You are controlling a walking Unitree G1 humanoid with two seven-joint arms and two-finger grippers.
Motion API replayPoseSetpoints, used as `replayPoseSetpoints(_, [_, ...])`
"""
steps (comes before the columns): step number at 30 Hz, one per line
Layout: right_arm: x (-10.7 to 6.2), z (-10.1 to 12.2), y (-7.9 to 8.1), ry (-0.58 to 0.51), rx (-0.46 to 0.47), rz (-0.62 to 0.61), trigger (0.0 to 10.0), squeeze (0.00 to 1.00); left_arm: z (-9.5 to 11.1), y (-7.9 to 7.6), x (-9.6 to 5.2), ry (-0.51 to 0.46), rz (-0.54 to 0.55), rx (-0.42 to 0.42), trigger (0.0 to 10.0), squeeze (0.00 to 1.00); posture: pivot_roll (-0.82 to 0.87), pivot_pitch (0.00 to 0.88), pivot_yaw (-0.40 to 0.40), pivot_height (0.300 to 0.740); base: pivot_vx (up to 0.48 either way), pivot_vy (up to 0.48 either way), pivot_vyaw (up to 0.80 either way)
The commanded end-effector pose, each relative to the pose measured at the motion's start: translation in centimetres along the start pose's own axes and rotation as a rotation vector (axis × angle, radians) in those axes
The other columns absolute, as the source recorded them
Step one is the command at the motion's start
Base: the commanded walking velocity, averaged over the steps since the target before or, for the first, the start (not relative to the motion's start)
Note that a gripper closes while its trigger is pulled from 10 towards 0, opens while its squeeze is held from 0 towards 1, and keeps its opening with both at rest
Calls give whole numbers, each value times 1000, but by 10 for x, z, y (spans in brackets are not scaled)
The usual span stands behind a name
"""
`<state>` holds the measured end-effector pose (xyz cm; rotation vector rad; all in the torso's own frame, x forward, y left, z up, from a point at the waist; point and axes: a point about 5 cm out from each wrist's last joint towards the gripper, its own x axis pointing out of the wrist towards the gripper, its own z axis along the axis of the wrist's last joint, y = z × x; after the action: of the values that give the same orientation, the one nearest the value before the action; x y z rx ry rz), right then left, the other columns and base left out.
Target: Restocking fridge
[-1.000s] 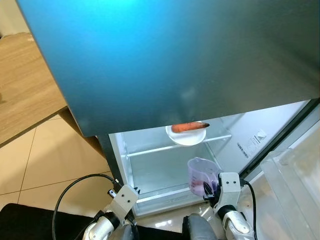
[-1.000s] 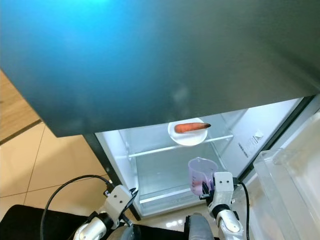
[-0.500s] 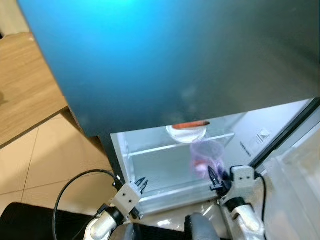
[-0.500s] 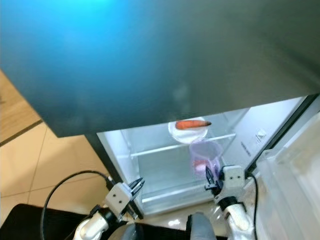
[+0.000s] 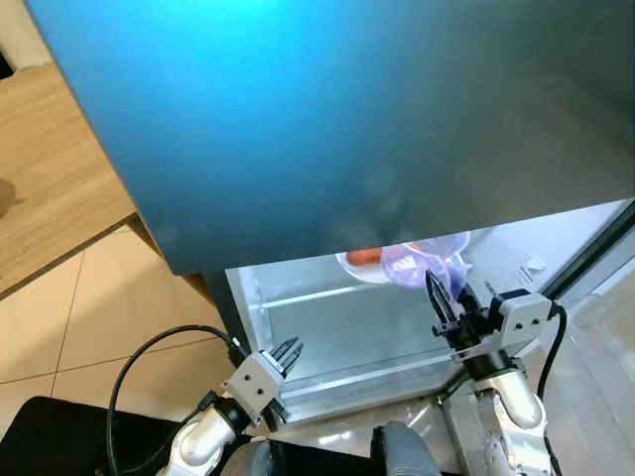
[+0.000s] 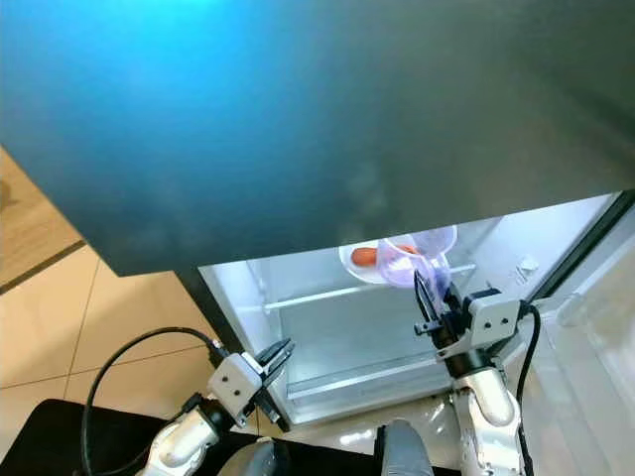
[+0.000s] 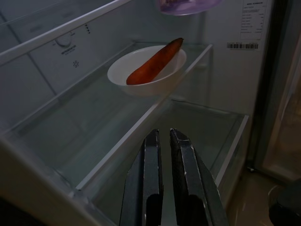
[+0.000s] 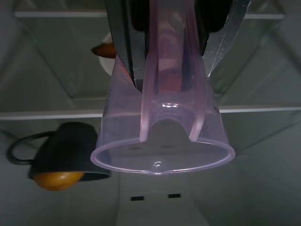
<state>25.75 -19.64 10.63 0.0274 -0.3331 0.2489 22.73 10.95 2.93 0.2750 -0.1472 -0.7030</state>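
Fridge (image 5: 327, 129) dominates: closed dark upper door up top, lower compartment open and lit so the shelves can be loaded. Wooden table (image 5: 40, 188) off to the robot's left, tiled floor (image 5: 109, 317) below it. Inside, a glass shelf (image 7: 141, 117) carries a white bowl (image 7: 146, 70) with a carrot (image 7: 153, 61) lying across it, already stocked. In the right wrist view a dark mug (image 8: 61, 150) with something orange (image 8: 55, 180) by it sits further in; cannot tell what that is.

Right hand (image 6: 429, 297) is raised above the bowl's shelf, clenched on the handle of the purple measuring cup (image 6: 415, 258), holding it higher than the bowl. Pinching the handle keeps the cup body free to set down; probably heading for the higher shelf with the dark mug.

Left hand (image 5: 288, 349) waits low at the compartment's front edge, fingers (image 7: 153, 155) nearly together, grasping nothing, out of the way.
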Motion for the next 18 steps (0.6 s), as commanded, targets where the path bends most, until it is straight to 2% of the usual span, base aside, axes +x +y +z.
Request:
replayPoseSetpoints(1, [4, 10, 6, -32, 26, 16, 10000, 0, -5, -5, -5, 31, -7, -27, 10000, 0, -120, 146, 49, 656, 0, 0, 0])
replayPoseSetpoints(11, [25, 36, 13, -109, 59, 47, 10000, 0, -5, -6, -5, 29, -11, -38, 10000, 0, -122, 150, 51, 656, 0, 0, 0])
replayPoseSetpoints(16, [45, 38, 16, -88, 67, 54, 10000, 0, 2, -3, 7, -10, -15, -48, 10000, 0, -119, 154, 43, 656, 0, 0, 0])
replayPoseSetpoints(18, [48, 37, 15, -73, 59, 44, 10000, 0, 4, -3, 11, -21, -20, -52, 10000, 0, -119, 157, 42, 656, 0, 0, 0])
